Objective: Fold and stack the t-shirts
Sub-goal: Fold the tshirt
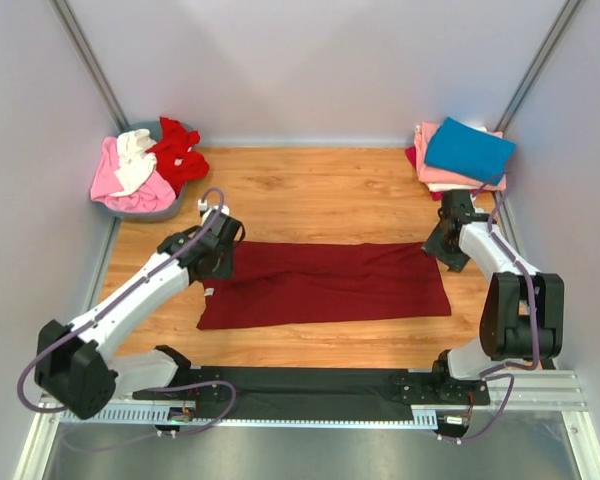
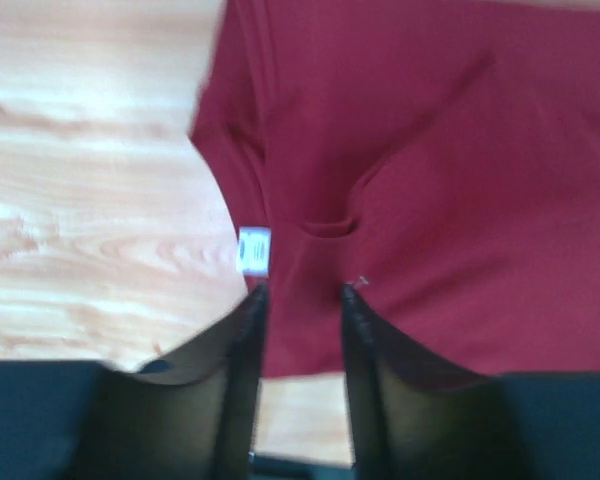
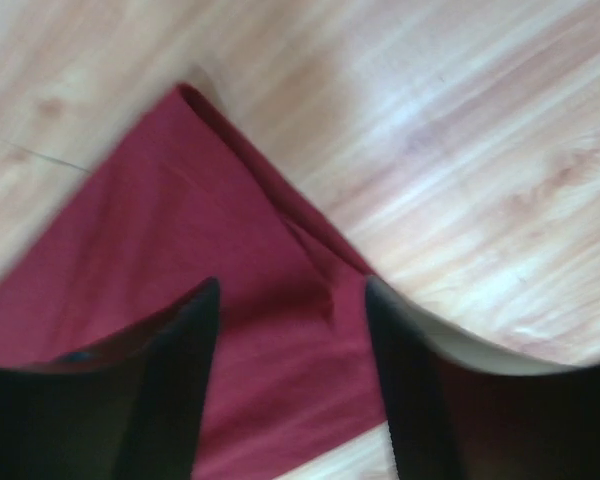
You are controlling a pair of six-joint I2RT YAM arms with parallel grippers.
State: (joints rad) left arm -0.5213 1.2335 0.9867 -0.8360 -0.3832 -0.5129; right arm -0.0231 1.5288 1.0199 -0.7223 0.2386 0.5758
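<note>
1. Dark maroon t-shirt (image 1: 325, 283) lies flat mid-table as a long strip. Its collar end is at the left arm, its other end at the right arm.
2. Left gripper (image 2: 302, 292): jaws apart over the collar end, beside the white neck label (image 2: 253, 250), clamped on nothing.
3. Right gripper (image 3: 292, 285): jaws apart over the strip's far-right corner, holding nothing.
4. Risk: a pinch catches only the top layer, so the layers peel apart when lifted. The cloth is soft, thin and matte.
5. Risk: the collar end is puckered and its edges curve, so an uneven grab there would skew the next fold.
6. Risk: smooth wooden table (image 1: 310, 190), so the strip may slide if the two ends are not lifted together.
7. Risk: the right arm is near the folded stack, teal-blue t-shirt (image 1: 468, 150) on a pink one (image 1: 435, 172); a swing could knock it.
8. Grey tub (image 1: 160, 213), back left, holds crumpled pink (image 1: 110, 175), white (image 1: 135, 160) and bright red (image 1: 175, 150) shirts, not yet folded.
</note>
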